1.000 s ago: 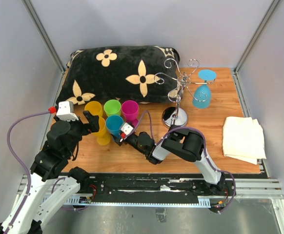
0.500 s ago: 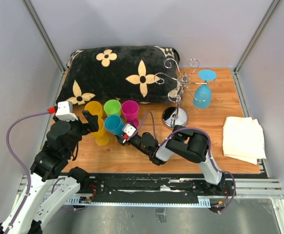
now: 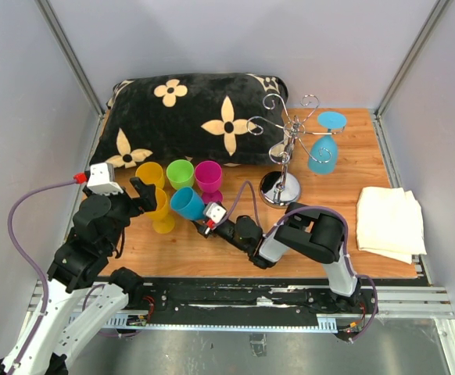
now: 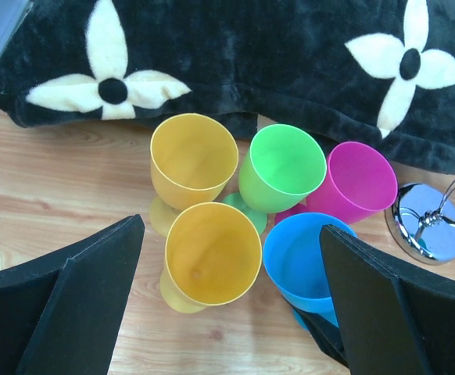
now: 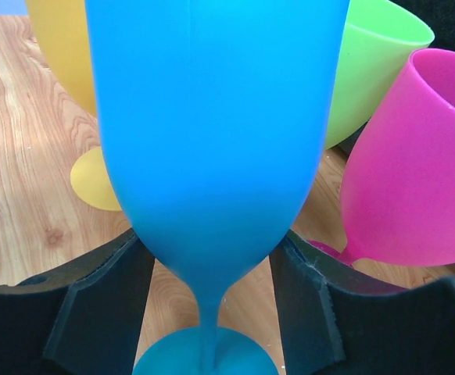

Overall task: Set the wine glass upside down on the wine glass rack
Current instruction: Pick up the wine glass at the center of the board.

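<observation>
Right gripper (image 5: 212, 262) has pulled back toward its base over the last second with its jaws narrowing. The blue wine glass (image 5: 212, 117) has gone from upright to leaning, rim tipped toward the left arm.

Right side now: jaws about half closed, one pad on each side of the lowest taper of the bowl, just above the stem. Both pads look in contact, so I read it as held. The foot sits below the fingers, and I can't tell whether it's off the wooden table (image 3: 235, 254).

Left gripper (image 4: 233, 230): fully spread, holding nothing, hovering over the glass cluster.

Handling, my guess: opaque moulded plastic, so light, stiff and not fragile. The surface is smooth and tapered, so a pinch there could squirt the bowl out of the jaws. Low on the bowl is still the right spot, since it leaves stem and foot free for the rack slot.

Neighbours are tight: magenta glass (image 5: 415, 172) just beside it, green glass (image 5: 368, 70) behind, yellow glasses (image 4: 212, 254) on the other side. The tilt could knock them.

Wine glass rack (image 3: 288, 144) stands further back and right, well apart from the grip. A light-blue glass (image 3: 324, 152) already hangs inverted on its right side, and the left scroll arms look free. Black flowered pillow (image 3: 188, 113) lies along the back.
</observation>
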`<state>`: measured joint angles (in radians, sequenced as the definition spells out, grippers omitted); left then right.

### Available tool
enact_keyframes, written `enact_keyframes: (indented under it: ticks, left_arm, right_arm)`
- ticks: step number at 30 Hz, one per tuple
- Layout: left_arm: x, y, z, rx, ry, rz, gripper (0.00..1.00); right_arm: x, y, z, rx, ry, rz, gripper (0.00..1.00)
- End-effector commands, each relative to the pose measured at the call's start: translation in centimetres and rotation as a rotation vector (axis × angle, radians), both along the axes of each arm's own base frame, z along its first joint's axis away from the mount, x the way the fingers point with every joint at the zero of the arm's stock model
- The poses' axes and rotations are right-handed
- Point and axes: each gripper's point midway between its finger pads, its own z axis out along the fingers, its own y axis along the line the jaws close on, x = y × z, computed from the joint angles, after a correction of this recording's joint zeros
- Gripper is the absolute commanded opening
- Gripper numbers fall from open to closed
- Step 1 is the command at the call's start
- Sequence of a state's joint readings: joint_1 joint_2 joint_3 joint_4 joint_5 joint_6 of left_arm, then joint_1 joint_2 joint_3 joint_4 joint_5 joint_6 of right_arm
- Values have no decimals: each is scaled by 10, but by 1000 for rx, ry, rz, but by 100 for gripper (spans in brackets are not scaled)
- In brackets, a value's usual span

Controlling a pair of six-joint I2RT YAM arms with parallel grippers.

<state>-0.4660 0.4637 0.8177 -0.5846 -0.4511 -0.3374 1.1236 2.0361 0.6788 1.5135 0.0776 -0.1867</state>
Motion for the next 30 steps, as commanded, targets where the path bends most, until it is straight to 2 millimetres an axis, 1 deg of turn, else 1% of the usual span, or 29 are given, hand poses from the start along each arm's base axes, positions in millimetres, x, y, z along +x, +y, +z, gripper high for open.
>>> enact_keyframes:
  ticks: [1,5,6,7,13,18,25,30]
  left_arm:
    - [1,6,3,-9,-20,32,100]
    - [0,6,4,-11,-25,32,100]
    - [0,6,4,-12,-25,33,100]
    - [0,6,4,-12,-25,30,100]
    - [0,6,4,-13,-28,33,100]
    - [0,6,4,-13,-28,33,100]
    - [-1,6,6,-17,-34,28,100]
    - [-6,7,15,-35,-67,22,100]
  right_arm:
    - [-2,-3,31,86,-40,20,57]
    - [-6,-5,28,79,-35,34,56]
    - [-7,-5,37,94,-44,39,56]
    - [-8,-6,40,98,-46,42,56]
    - [-12,-13,48,109,-50,46,56]
    - [-15,-14,51,117,-47,55,54]
    - [-25,-20,74,162,-59,87,51]
    - [-34,-30,94,206,-64,109,49]
